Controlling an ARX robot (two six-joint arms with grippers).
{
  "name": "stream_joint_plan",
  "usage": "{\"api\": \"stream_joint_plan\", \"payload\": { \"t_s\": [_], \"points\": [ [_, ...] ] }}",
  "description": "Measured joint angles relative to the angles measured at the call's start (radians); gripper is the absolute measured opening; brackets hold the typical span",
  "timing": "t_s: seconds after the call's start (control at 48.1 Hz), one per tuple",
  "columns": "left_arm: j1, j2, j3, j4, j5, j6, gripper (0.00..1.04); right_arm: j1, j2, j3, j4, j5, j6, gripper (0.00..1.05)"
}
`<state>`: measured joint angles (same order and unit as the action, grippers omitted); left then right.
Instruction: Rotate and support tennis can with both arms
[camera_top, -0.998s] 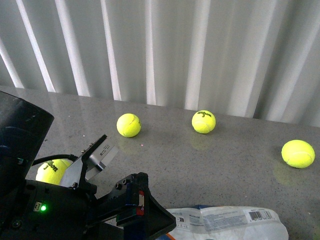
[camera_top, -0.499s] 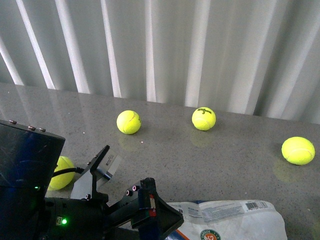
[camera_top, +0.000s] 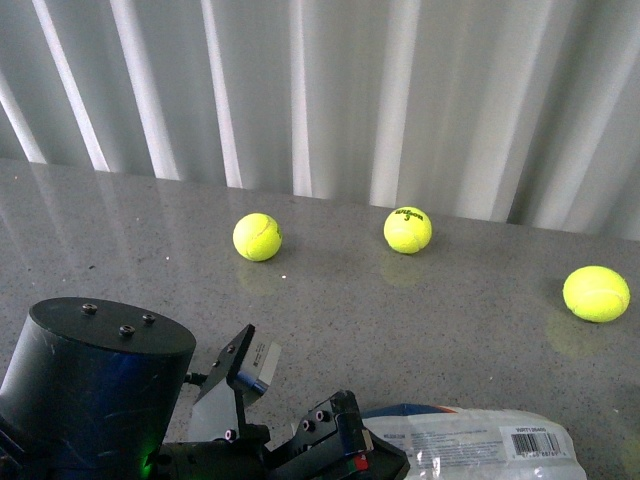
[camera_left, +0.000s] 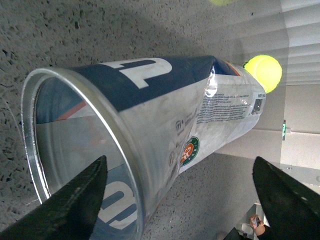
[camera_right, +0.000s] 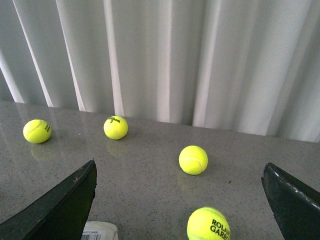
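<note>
The can (camera_top: 470, 445) lies on its side close before me, with bare surface (camera_top: 420, 320) beyond. My left tool (camera_left: 179, 158) is spread wide astride its open end, not clamped. My right tool (camera_right: 178, 164) is wide apart and empty.

This looks like an indoor robot test room, more lab than home or shop. A grey, speckled, stone-look table (camera_top: 470, 340) runs back to its far edge. Just behind that edge a plain white pleated curtain (camera_top: 400, 100) closes off the whole background. Loose yellow tennis balls (camera_top: 257, 237) lie scattered toward the far edge, and the bulky black left arm (camera_top: 95, 390) stands at the near edge. In the left wrist view, pale walls show beyond the table, with a small green sign (camera_left: 284, 129) too small to read.
</note>
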<state>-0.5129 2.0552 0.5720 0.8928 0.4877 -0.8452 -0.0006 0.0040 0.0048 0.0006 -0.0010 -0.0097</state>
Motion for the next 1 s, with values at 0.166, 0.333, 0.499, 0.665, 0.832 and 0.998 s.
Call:
{"api": "stream_joint_plan", "payload": {
  "t_s": [0.166,0.333,0.499,0.665,0.832,0.998],
  "points": [
    [-0.003,0.000,0.000,-0.004,0.001,-0.006,0.52,0.000,0.000,0.000,0.000,0.000,0.000,0.98],
    [0.015,-0.006,-0.005,-0.027,0.008,0.016,0.15,0.000,0.000,0.000,0.000,0.000,0.000,0.98],
    [0.027,-0.087,-0.008,-0.088,0.039,0.069,0.04,0.000,0.000,0.000,0.000,0.000,0.000,0.98],
    [0.043,-0.219,-0.018,-0.246,0.082,0.180,0.04,0.000,0.000,0.000,0.000,0.000,0.000,0.98],
    [0.100,-0.429,0.061,-0.607,0.143,0.436,0.04,0.000,0.000,0.000,0.000,0.000,0.000,0.98],
    [0.172,-0.537,0.272,-0.968,0.148,0.699,0.04,0.000,0.000,0.000,0.000,0.000,0.000,0.98]
  ]
}}
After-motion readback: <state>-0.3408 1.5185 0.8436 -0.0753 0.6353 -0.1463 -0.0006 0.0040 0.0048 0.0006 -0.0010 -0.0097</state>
